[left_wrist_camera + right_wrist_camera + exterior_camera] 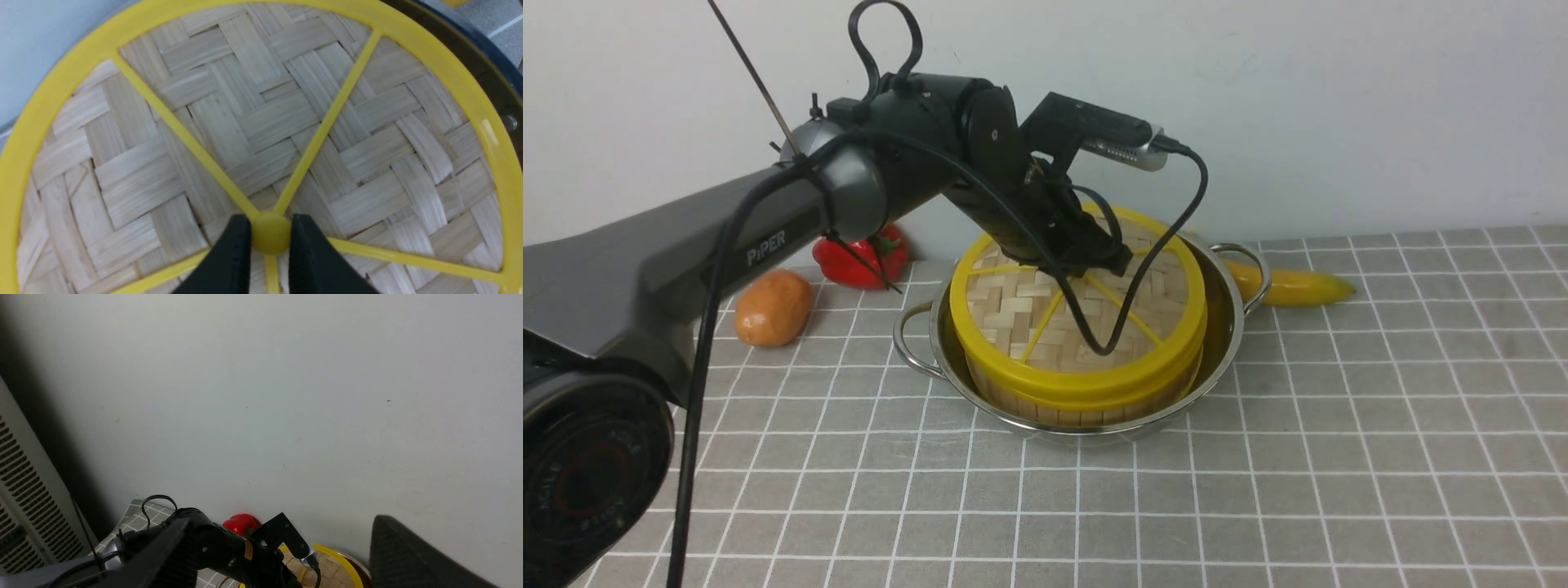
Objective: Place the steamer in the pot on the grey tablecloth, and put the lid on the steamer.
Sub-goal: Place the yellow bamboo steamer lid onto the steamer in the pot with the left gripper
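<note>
In the middle of the front view we see one steamer [1086, 392], a round bamboo basket with yellow rims, sitting inside one shiny steel pot [1232, 327] with two looped handles. One lid [1005, 314] lies over the steamer, a disc of pale woven strips with a thick yellow rim, yellow spokes and a round yellow knob [271, 232] at the hub. Lid and steamer look tilted toward us.

Our left claw [270, 241] is closed down to the knob's width and has hold of it. Our right claw [282, 555] stands wide open with nothing between its fingers.

Around the pot, on the one grey tablecloth [1380, 425] with white lines, we count one red pepper [862, 257] and one brown, potato-like thing [774, 308] at the left of the frame, and one long yellow banana [1290, 286] just beside the right-hand handle. Our left arm [915, 155] reaches in from the left, and its black cable [1094, 347] hangs across the lid, hiding part of it.
</note>
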Motion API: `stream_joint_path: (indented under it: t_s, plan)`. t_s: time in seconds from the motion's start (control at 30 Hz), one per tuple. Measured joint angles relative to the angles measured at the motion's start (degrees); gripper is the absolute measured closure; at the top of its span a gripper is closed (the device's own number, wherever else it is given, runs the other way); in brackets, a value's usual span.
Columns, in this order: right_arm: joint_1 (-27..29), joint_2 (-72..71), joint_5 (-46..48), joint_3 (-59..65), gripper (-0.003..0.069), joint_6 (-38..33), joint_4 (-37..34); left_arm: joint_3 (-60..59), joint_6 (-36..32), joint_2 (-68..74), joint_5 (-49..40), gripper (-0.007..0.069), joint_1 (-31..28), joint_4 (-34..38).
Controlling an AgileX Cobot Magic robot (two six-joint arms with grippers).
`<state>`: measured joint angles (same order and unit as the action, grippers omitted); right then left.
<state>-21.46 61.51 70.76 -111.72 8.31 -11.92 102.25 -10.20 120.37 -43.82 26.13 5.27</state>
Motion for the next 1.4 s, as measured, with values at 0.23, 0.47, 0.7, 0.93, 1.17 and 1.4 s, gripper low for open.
stream_joint_path:
  t_s: [0.23,0.47,0.7,0.93,1.17,1.4]
  plan:
    - [0.0,0.0,0.0,0.0,0.0116,0.0,-0.2,0.0,-1.4,0.2,0.0,0.0515,0.0,0.3]
    - [0.0,0.0,0.0,0.0,0.0116,0.0,-0.4,0.3,-4.4,1.4,0.4,0.0515,0.1,2.6]
    - [0.0,0.0,0.0,0.0,0.0116,0.0,-0.4,0.3,-6.8,1.4,0.5,0.0515,0.1,2.9]
    - [0.0,0.0,0.0,0.0,0.0116,0.0,-0.4,0.4,-6.9,1.5,0.5,0.0515,0.1,2.9]
    - [0.0,0.0,0.0,0.0,0.0116,0.0,-0.4,0.4,-7.8,1.5,-0.2,0.0389,0.1,2.9]
    - [0.0,0.0,0.0,0.0,0.0116,-1.0,0.1,3.9,-7.1,-7.3,-6.7,0.0044,0.1,-3.1]
